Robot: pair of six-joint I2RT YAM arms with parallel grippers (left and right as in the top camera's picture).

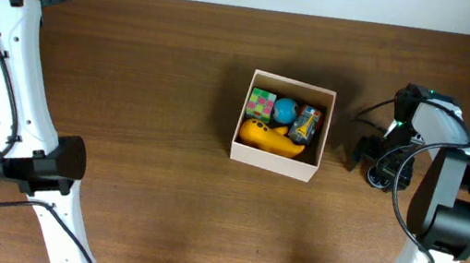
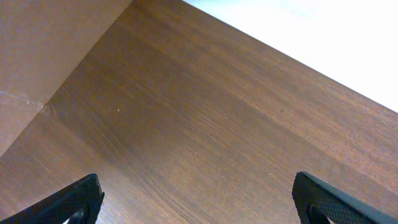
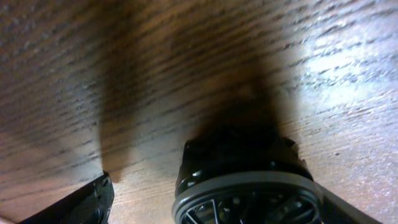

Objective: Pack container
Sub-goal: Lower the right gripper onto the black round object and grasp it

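The container [image 1: 273,160], a square white box with no lid, stands mid-table. It holds a multicoloured cube [image 1: 260,105], a blue ball [image 1: 285,111], a yellow toy [image 1: 267,137] and a small dark-and-orange toy [image 1: 307,124]. My right gripper [image 1: 380,162] is low over the table to the right of the box. In the right wrist view a black wheel-like toy [image 3: 245,186] lies between its open fingers [image 3: 211,205], with a gap to the left finger. My left gripper [image 2: 196,193] is open and empty over bare wood at the far left back.
The left arm's base [image 1: 43,168] stands at the left front. The right arm's base [image 1: 457,207] stands at the right. A tan cardboard surface [image 2: 37,56] shows at the left of the left wrist view. The table's back edge [image 1: 235,6] runs along the top.
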